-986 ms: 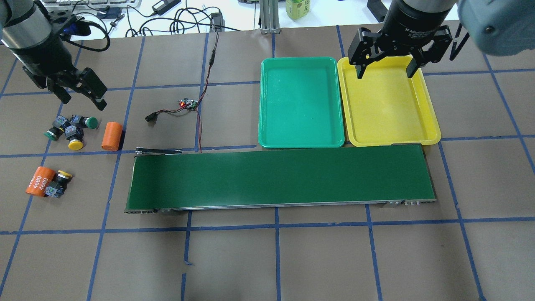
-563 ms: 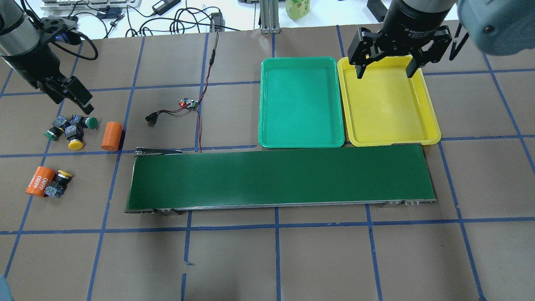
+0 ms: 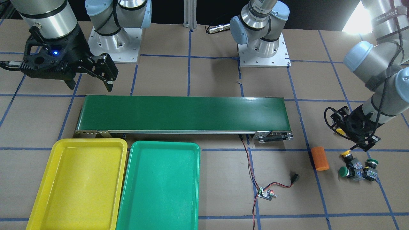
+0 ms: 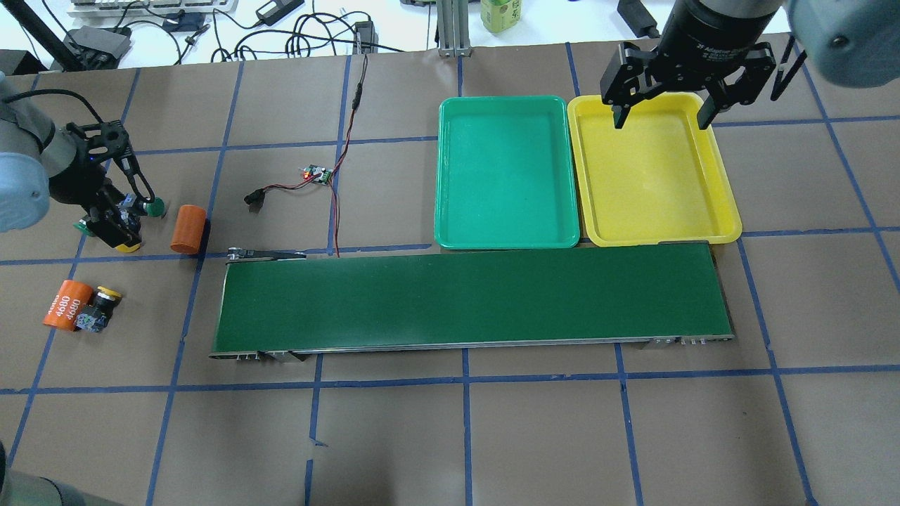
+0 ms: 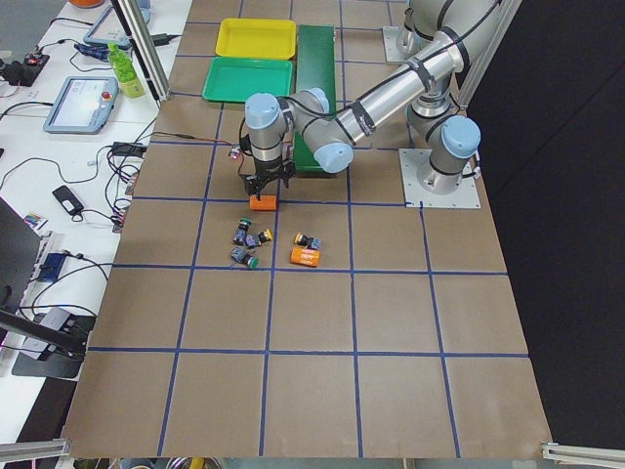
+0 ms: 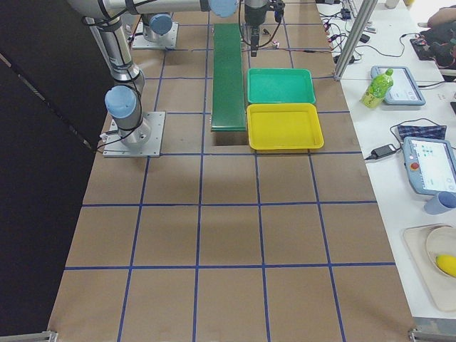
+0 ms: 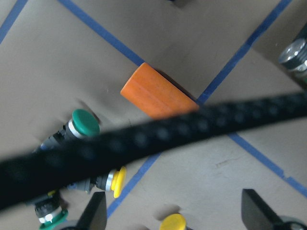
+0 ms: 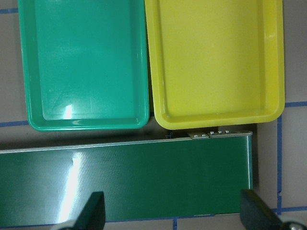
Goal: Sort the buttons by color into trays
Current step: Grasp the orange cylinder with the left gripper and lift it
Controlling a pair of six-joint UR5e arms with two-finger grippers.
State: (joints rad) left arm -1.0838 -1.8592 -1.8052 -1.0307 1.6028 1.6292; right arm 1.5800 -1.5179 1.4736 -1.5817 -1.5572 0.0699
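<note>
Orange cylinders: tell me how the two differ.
The plain cylinder lies near the conveyor's end; the printed cylinder lies farther left. The printed cylinder bears white "4680"; the plain cylinder bears none. A yellow button sits right beside the printed cylinder only. Both are orange, lying on their sides.

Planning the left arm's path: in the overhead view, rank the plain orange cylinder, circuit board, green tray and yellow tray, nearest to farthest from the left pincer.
From the left pincer:
1. plain orange cylinder, just to its right.
2. circuit board, left of centre.
3. green tray, right of centre.
4. yellow tray, far right.
</note>
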